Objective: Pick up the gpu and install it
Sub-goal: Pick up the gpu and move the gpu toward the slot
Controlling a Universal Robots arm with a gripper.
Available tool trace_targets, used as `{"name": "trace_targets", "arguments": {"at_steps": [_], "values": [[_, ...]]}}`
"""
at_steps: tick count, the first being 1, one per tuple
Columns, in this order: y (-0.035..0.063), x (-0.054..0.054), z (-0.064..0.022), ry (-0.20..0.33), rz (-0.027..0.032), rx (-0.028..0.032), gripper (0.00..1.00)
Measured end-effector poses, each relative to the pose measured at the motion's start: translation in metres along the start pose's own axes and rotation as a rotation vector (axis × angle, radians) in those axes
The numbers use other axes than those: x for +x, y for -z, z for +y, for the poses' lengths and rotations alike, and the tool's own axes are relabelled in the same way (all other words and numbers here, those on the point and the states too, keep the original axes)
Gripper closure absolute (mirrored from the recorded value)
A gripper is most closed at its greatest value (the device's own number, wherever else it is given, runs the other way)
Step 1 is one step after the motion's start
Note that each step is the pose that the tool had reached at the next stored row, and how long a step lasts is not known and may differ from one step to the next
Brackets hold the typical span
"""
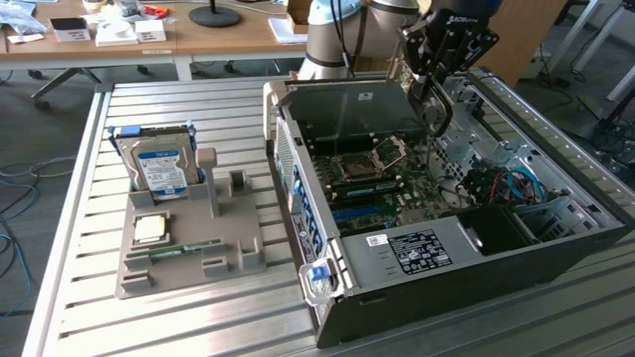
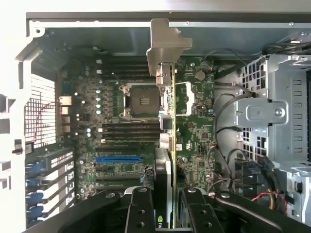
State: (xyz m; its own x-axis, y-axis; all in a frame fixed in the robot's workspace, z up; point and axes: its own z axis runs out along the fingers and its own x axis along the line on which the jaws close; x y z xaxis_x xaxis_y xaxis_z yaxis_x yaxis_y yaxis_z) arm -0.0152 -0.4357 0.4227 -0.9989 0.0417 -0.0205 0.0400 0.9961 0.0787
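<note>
The gpu point(image 2: 167, 145) appears edge-on in the wrist view, a thin card with its silver end bracket point(image 2: 167, 43) at the far end. My gripper point(image 2: 167, 211) is shut on it, one black finger point(image 2: 141, 208) on each side. From the exterior camera, the gripper point(image 1: 436, 78) hangs over the back of the open computer case point(image 1: 555, 253), and the dark card point(image 1: 436, 111) points down from it above the motherboard point(image 1: 397, 186). The card is held over the board, beside the CPU socket point(image 2: 141, 101). The blue expansion slot point(image 2: 119, 159) lies off to one side of the card.
A grey parts holder point(image 1: 189, 230) stands on the slatted table at the exterior view's left, carrying a blue-labelled hard drive point(image 1: 163, 167), a CPU chip point(image 1: 151, 227) and a RAM stick point(image 1: 184, 248). Inside the case are a drive cage point(image 2: 277, 111) and loose cables point(image 1: 506, 186).
</note>
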Motion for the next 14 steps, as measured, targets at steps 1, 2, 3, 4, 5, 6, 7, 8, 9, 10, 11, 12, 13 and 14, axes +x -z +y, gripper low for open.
{"name": "trace_targets", "arguments": {"at_steps": [1, 2, 3, 4, 5, 6, 7, 8, 9, 10, 11, 12, 13, 14], "values": [[0.0, -0.002, 0.0001, 0.0, 0.0, 0.0, 0.73], [-0.0001, -0.003, 0.0001, 0.0, 0.0, 0.0001, 0.73], [-0.0001, -0.005, 0.0002, 0.0, 0.0, 0.0, 0.73], [-0.0002, -0.006, 0.0002, 0.0, 0.0, 0.0, 0.73], [-0.0002, -0.007, 0.0003, 0.0, 0.0, 0.0, 0.73], [-0.0002, -0.008, 0.0003, 0.0, 0.0, 0.0, 0.73], [-0.0002, -0.009, 0.0004, 0.0, 0.0, 0.0, 0.73], [-0.0002, -0.01, 0.0004, 0.0, 0.0, 0.0, 0.73], [-0.0003, -0.011, 0.0005, 0.0, 0.0, 0.0001, 0.73], [-0.0003, -0.012, 0.0005, 0.0, 0.0, 0.0, 0.73], [-0.0003, -0.013, 0.0005, 0.0, 0.0, 0.0, 0.73], [-0.0003, -0.013, 0.0006, 0.0, 0.0, 0.0, 0.73], [-0.0003, -0.014, 0.0006, 0.0, 0.0, 0.0, 0.73], [-0.0003, -0.014, 0.0006, 0.0, 0.0, 0.0001, 0.73]]}}
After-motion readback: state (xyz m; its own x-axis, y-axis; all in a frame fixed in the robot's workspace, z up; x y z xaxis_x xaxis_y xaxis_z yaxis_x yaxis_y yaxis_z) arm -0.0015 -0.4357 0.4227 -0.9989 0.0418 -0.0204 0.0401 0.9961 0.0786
